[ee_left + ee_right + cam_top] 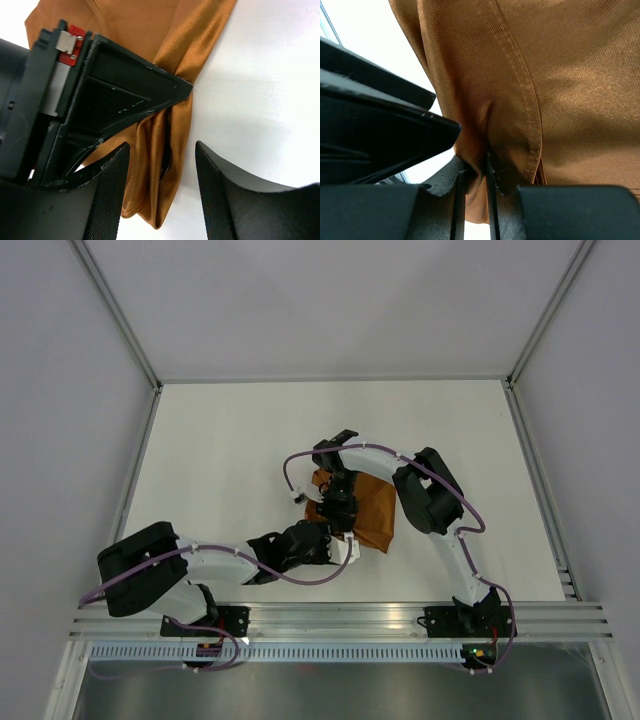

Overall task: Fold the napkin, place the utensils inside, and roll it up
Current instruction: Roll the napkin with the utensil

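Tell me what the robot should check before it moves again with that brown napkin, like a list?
1. Right gripper holding the napkin: ok, it is shut on a fold of the cloth.
2. Left gripper ready to grab: ok, its jaws are apart, with one finger on either side of the bunched end.
3. Napkin lying flat and neat: not ok, it is bunched and creased.
4. Fork's place known: cannot tell, no view shows it.
5. Room between the two grippers: cannot tell, they are very close and may be touching.
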You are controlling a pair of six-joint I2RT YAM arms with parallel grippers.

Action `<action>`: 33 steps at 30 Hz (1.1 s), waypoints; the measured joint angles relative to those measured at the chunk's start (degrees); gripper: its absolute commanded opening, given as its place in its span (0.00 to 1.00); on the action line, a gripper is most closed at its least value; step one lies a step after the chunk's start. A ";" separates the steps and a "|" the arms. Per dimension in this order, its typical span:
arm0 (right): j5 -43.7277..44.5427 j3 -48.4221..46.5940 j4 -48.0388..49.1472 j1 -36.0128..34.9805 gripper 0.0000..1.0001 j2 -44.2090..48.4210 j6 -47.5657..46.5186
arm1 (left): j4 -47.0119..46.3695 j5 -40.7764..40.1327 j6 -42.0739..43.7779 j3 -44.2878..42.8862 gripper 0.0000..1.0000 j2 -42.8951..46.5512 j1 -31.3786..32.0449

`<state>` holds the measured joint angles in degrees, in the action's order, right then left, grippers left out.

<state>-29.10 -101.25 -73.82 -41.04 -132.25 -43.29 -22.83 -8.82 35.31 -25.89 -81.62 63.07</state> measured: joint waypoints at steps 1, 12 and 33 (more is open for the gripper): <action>0.02 -0.04 -0.04 0.00 0.01 -0.02 0.02 | 0.00 0.17 0.07 -0.02 0.61 -0.26 -0.04; 0.00 -0.15 -0.13 0.04 0.01 -0.13 0.17 | 0.52 2.62 0.39 -2.80 0.59 -4.09 -0.81; 0.02 -0.70 -0.83 0.26 0.01 -0.59 0.42 | -0.37 4.35 0.48 -4.61 0.23 -8.02 -1.01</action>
<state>-29.08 -101.95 -74.65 -40.77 -132.84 -42.87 -23.20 -4.47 35.79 -30.50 -89.65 62.06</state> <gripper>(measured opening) 0.218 0.288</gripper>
